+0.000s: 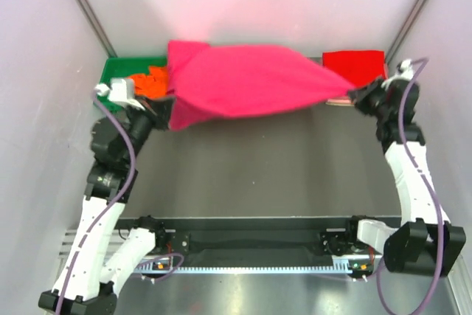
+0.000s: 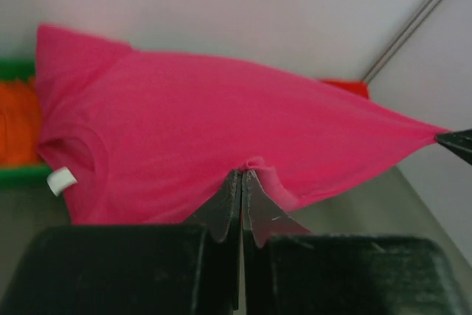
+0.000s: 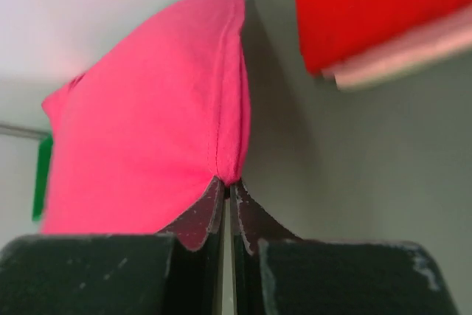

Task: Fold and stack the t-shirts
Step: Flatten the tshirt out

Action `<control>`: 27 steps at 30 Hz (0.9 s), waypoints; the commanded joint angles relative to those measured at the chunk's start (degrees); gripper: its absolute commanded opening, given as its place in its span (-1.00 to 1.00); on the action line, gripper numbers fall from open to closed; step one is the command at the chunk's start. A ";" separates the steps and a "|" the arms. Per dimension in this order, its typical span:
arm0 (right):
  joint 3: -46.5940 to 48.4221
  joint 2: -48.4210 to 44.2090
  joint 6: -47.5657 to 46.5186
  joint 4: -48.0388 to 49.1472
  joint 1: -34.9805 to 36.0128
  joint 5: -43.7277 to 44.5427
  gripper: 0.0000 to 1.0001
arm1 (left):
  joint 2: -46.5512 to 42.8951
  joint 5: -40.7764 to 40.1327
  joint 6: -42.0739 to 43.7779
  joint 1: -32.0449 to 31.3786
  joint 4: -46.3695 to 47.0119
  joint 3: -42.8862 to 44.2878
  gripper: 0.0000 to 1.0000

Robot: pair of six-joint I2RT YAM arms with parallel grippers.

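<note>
A magenta-pink t-shirt hangs stretched in the air across the back of the table, held at both ends. My left gripper is shut on its left lower edge; a white label shows at its collar. My right gripper is shut on its right corner. A folded bright red t-shirt lies at the back right on a pale pink t-shirt. An orange t-shirt lies in the green tray, partly hidden by the held shirt.
White walls close in the back and both sides. The dark grey tabletop stretches below the held shirt. A ruler strip runs along the near edge between the arm bases.
</note>
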 commanded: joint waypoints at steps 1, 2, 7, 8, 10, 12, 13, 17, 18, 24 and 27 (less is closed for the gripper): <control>-12.43 -7.16 0.82 1.68 0.11 -2.14 -1.00 | -3.92 1.49 -4.20 0.14 -7.72 -9.34 -1.00; -14.84 -8.22 0.91 0.20 0.11 -1.44 -1.00 | -6.46 1.66 -4.74 0.06 -8.87 -11.37 -1.00; -27.58 -13.85 -0.59 -5.94 0.11 1.37 -1.00 | -12.88 3.57 -11.94 0.14 -16.70 -21.57 -1.00; -28.56 -14.30 -0.41 -7.97 0.11 3.38 -1.00 | -13.42 4.72 -12.73 0.14 -17.49 -23.15 -1.00; -31.19 -15.79 -0.06 -12.62 0.11 5.24 -1.00 | -14.12 7.36 -14.75 0.06 -20.20 -24.39 -1.00; -32.79 -17.98 0.90 -14.92 0.11 6.91 -1.00 | -14.48 8.07 -16.95 -0.03 -20.75 -25.97 -1.00; -34.10 -18.77 1.95 -16.59 0.11 7.52 -1.00 | -14.48 8.60 -17.74 -0.03 -21.01 -26.15 -1.00; -34.38 -24.13 3.80 -20.55 0.02 11.21 -1.00 | -12.29 8.00 -18.89 -0.12 -23.81 -25.54 -1.00; -33.94 -25.97 3.89 -21.60 0.02 11.48 -1.00 | -11.85 7.73 -18.46 -0.12 -24.61 -25.19 -1.00; -30.51 -33.70 4.68 -29.25 0.02 17.81 -1.00 | -10.26 7.38 -17.49 -0.21 -30.49 -22.38 -1.00; -30.77 -34.86 4.77 -31.18 0.02 15.62 -1.00 | -10.09 6.41 -17.31 -0.29 -32.78 -20.71 -1.00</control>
